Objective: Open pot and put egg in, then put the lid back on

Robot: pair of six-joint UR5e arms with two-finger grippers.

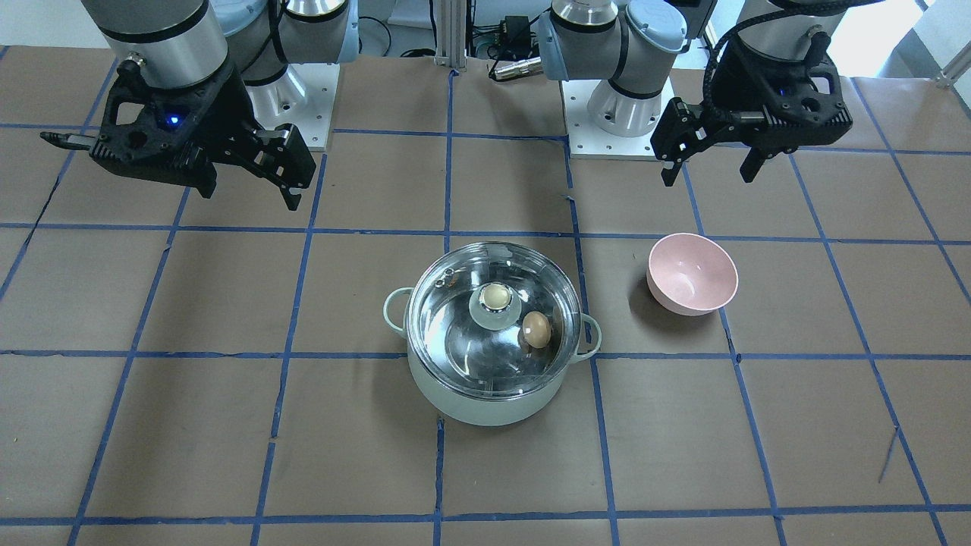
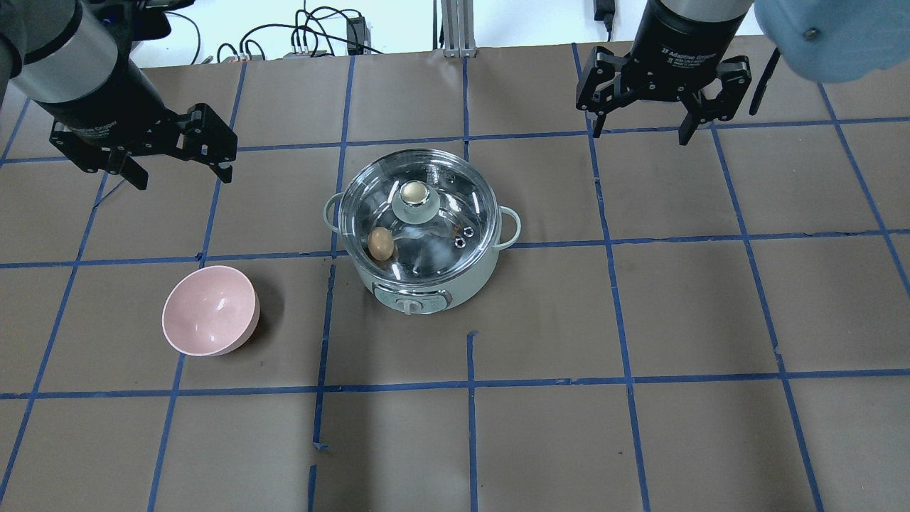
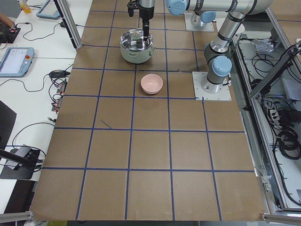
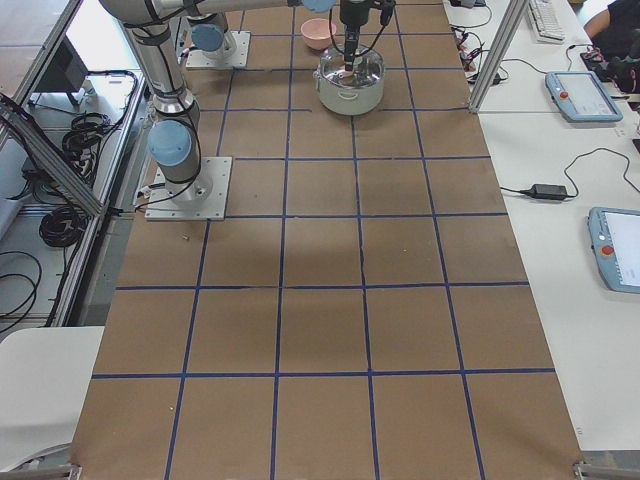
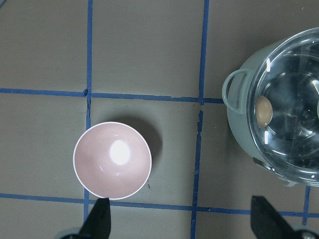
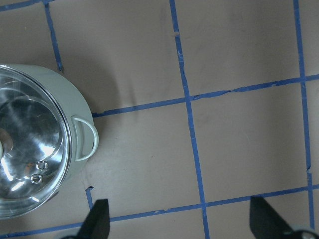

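We judge all steps done: the small light-brown oval egg point(image 2: 381, 243) lies inside the round mint-green pot point(image 2: 469, 284), with the clear glass lid point(image 2: 455, 192) seated. The left gripper point(image 2: 183, 178) and right gripper point(image 2: 641, 135) hang spread and empty. No further move seems needed.

The pot point(image 2: 426, 288) is closed at its mouth by the lid point(image 2: 444, 217), whose knob point(image 2: 414, 193) is left reachable from above. Open tabletop point(image 2: 675, 306) is offered on the pot's right, near and far sides. On the left, passage is narrowed only by the pink bowl point(image 2: 210, 311), well apart from the pot.
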